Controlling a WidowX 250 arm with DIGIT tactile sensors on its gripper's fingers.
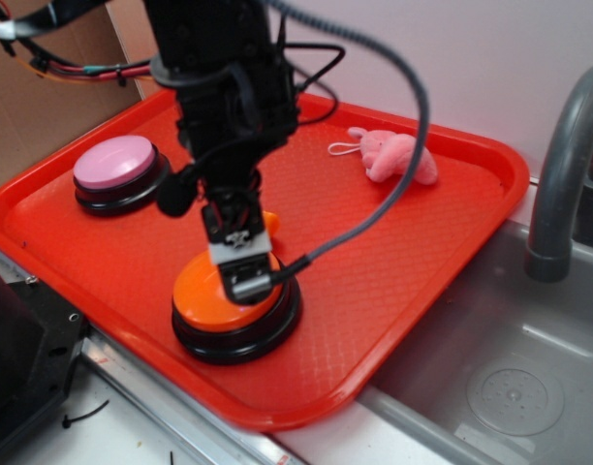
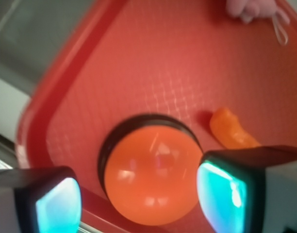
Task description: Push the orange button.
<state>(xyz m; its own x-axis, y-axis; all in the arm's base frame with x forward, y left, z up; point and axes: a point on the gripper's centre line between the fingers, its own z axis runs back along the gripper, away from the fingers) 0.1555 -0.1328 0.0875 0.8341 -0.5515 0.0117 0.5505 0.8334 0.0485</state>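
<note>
At the far left of the exterior view, a pink-topped button (image 1: pixel 114 167) on a black base sits near the back left corner of the red tray (image 1: pixel 413 291). The tray has a fine waffle texture and fills most of the picture, lying on a pale counter beside a grey sink (image 1: pixel 490 378).

Toward the front middle of the tray stands the orange button (image 1: pixel 214 295), a glossy orange dome on a black round base. The black arm of the robot comes down from the top of the view, and the gripper (image 1: pixel 246 276) hovers just above the button's top, its tip not touching the dome. A grey cable (image 1: pixel 374 218) loops from the arm down to the gripper's side. Just behind the gripper, a small orange toy piece (image 1: pixel 270 224) peeks out on the tray.

Further right, near the back edge, lies a pink plush toy (image 1: pixel 393 155) with a thin loop of cord. At the right border a grey faucet (image 1: pixel 568 174) arches over the sink.

In the wrist view, the orange button (image 2: pixel 151 179) fills the lower middle, close under the camera. The two fingers (image 2: pixel 58 204) stand spread apart, one low on the left and one low on the right, with the dome between them; they pinch nothing. The orange toy piece (image 2: pixel 231 130) lies just right of the button, and the plush toy (image 2: pixel 250 9) shows at the top right corner.
</note>
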